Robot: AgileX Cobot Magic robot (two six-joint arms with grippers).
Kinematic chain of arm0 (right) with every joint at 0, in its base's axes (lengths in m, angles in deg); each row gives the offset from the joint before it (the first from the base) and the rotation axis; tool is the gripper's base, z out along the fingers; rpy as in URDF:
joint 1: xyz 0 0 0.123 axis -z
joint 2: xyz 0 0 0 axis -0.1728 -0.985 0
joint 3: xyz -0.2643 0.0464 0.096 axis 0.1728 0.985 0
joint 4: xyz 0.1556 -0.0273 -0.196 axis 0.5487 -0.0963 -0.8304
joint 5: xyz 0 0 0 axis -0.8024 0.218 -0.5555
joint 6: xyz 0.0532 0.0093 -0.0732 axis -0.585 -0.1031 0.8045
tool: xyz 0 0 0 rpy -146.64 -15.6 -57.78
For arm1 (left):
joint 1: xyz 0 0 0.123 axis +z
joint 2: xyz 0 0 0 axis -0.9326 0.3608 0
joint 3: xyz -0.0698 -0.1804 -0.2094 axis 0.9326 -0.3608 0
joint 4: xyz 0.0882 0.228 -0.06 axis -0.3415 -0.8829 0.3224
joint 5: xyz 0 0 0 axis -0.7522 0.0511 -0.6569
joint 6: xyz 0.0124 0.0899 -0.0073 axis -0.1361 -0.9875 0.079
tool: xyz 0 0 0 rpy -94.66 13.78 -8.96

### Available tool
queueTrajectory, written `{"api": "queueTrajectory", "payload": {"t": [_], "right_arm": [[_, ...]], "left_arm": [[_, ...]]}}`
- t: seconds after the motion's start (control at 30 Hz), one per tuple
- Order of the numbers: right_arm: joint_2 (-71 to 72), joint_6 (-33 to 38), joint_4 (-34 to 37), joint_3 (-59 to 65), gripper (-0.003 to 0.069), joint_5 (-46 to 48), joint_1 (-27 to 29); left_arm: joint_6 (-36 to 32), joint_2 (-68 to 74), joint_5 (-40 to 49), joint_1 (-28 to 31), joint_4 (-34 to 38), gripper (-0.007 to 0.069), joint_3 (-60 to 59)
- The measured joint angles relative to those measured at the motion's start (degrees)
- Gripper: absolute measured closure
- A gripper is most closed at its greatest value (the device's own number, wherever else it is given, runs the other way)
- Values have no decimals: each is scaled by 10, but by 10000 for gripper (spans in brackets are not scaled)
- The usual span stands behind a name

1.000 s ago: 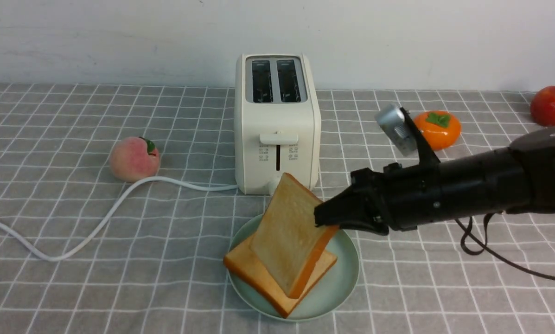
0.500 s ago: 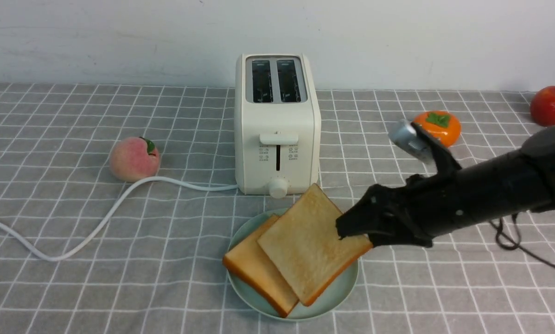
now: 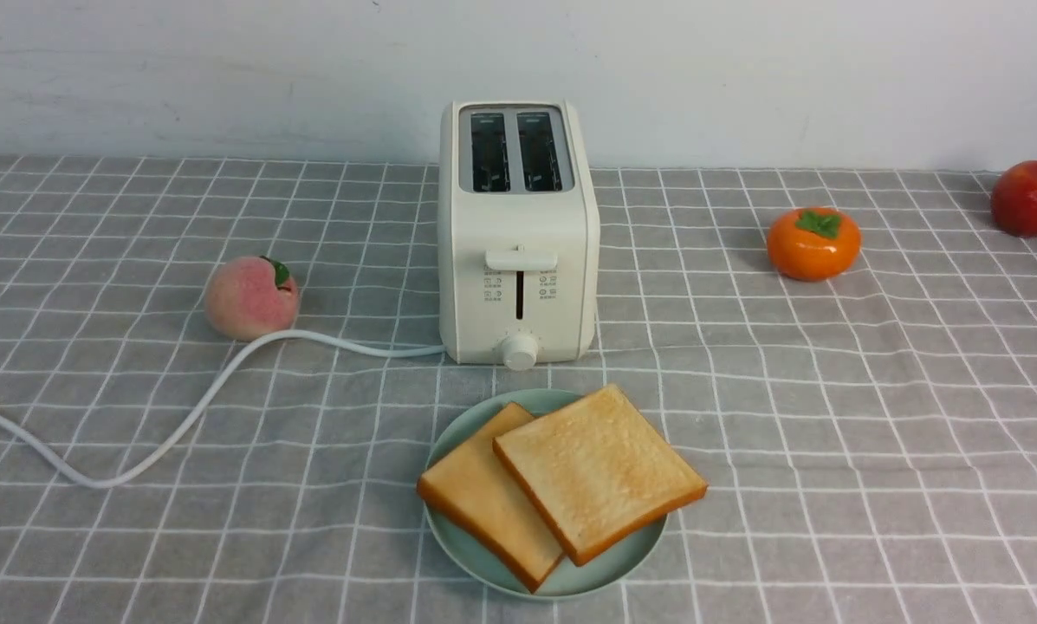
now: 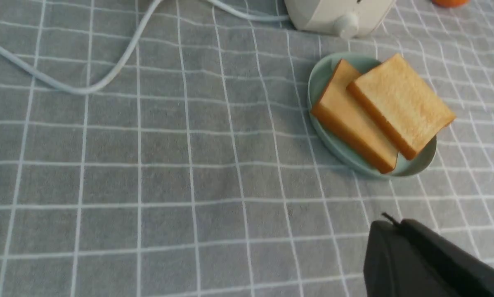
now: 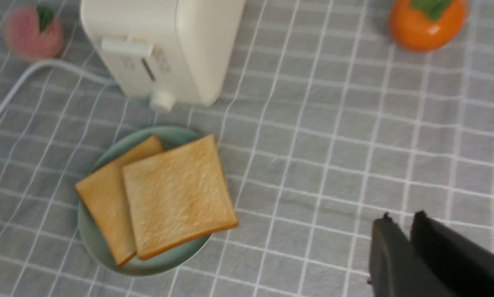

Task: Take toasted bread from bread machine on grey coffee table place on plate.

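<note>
the upper thick square slice of golden-tan toast (image 3: 600,468) is now lying released on the round pale mint-green plate (image 3: 459,555), where a half second ago the right arm's black gripper (image 5: 399,225) was still holding it tilted up; it is overlapping the lower golden-tan slice with the orange-brown crust (image 3: 488,494), and one corner is sticking out past the plate's rim; the right gripper is standing well apart from the bread, holding nothing, its jaws showing only a narrow gap between the tips; the left arm's black gripper (image 4: 399,225) is keeping its jaws together, with nothing between them.

the cream-white boxy two-slot toaster (image 3: 518,234) is showing both slots empty, so the task is apparently reaching its end; both slices seem to be resting steadily, though the overhanging one could be shifting if bumped; only the arms' withdrawal is likely remaining.
</note>
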Motion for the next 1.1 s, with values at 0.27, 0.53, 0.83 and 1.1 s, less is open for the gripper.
{"api": "queueTrajectory", "payload": {"t": [0.27,0.53,0.83,1.1], "right_arm": [[263,-34,-39,169,671,-77,0],[489,-48,-18,496,659,-373,0],[534,-45,-13,621,645,-590,0],[534,-45,-11,639,638,-580,0]], "left_arm": [[14,0,-148,0,-2,638,-1],[15,6,-158,0,-2,638,-1],[15,8,-201,0,-6,638,-1],[15,8,-202,0,-6,638,-1]]}}
